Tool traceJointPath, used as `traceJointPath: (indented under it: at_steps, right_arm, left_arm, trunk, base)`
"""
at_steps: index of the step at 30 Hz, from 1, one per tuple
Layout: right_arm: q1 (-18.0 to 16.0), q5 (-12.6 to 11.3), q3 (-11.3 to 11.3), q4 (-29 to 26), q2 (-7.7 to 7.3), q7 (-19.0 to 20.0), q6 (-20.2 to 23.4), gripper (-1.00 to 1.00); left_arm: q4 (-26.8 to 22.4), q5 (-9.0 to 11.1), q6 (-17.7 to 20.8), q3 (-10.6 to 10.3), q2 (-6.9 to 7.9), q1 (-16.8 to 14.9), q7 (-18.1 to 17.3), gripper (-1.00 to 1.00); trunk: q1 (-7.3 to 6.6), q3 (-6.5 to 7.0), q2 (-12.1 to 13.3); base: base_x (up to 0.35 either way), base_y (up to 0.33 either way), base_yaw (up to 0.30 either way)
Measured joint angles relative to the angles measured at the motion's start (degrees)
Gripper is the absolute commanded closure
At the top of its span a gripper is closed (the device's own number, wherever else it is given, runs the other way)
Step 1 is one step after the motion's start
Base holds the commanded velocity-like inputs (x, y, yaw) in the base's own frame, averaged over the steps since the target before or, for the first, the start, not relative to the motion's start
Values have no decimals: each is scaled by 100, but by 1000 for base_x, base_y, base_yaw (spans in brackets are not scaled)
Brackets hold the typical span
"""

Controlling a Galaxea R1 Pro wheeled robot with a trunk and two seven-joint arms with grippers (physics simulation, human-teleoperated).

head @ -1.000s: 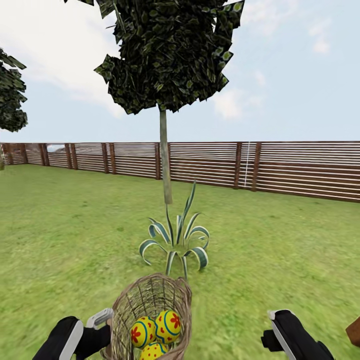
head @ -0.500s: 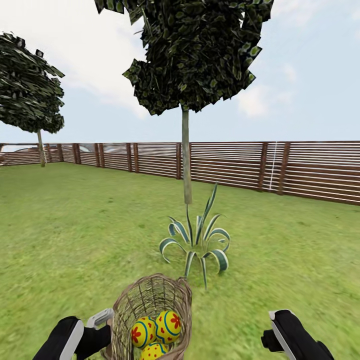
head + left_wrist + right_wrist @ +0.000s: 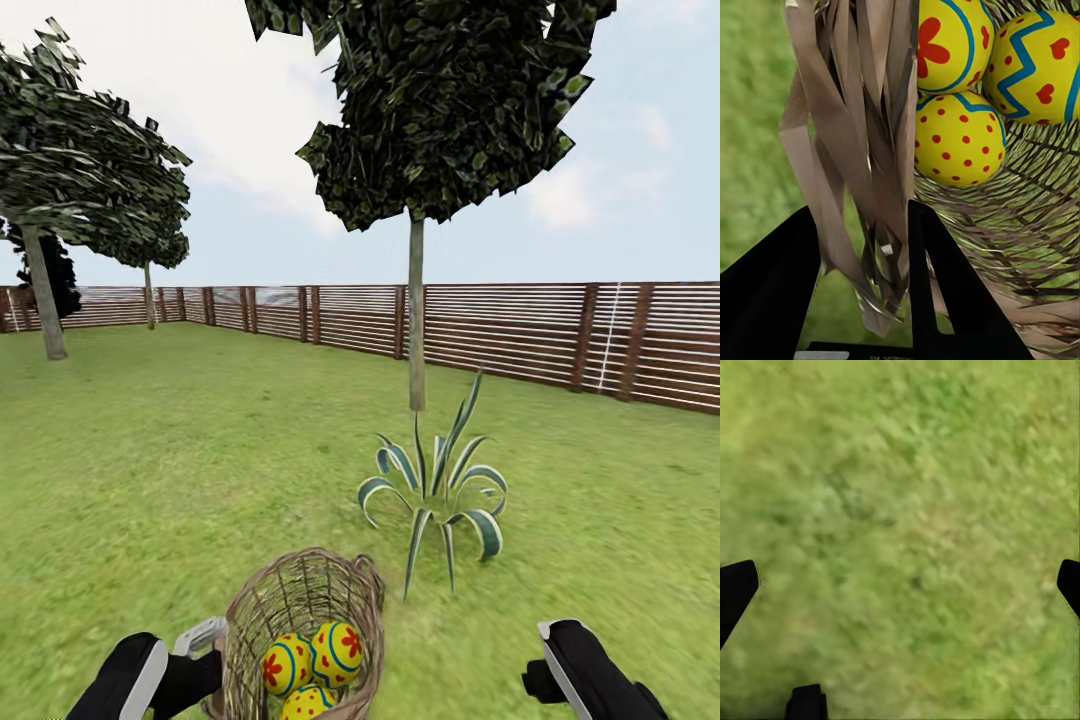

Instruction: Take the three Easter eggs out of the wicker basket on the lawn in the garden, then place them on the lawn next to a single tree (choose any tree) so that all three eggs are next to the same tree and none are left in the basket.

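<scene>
Left pincer is clamped on the wicker basket wall, likely to carry all three Easter eggs toward the tree at once. Right pincer hangs wide open over the lawn, empty. Basket bottom is cropped in the head view.

text: none legible | labels: none | brands: none | numbers: none | signs: none
</scene>
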Motion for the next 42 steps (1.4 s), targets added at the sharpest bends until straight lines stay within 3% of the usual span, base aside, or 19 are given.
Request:
traceJointPath:
  at_steps: [33,37,40,42]
  right_arm:
    - [1,-7,0,10,9,3,-3,-100]
    - [1,-16,-2,7,-1,10,10,-100]
    - [1,-16,-3,11,-1,15,17,-100]
    - [2,-30,-11,100,-8,19,13,-100]
  left_arm:
    - [164,11,29,19,10,-1,-3,100]
    - [171,-90,8,2,2,-1,9,100]
    - [171,76,2,0,-2,-2,11,100]
    - [177,-32,-4,-2,-1,-1,16,100]
  trunk:
    - [-1,0,1]
    - [-1,0,0]
    - [-1,1,0]
    - [-1,6,0]
  base:
    - [311,159,291]
    - [329,31,52]
    - [335,-14,-59]
    - [335,-66,-93]
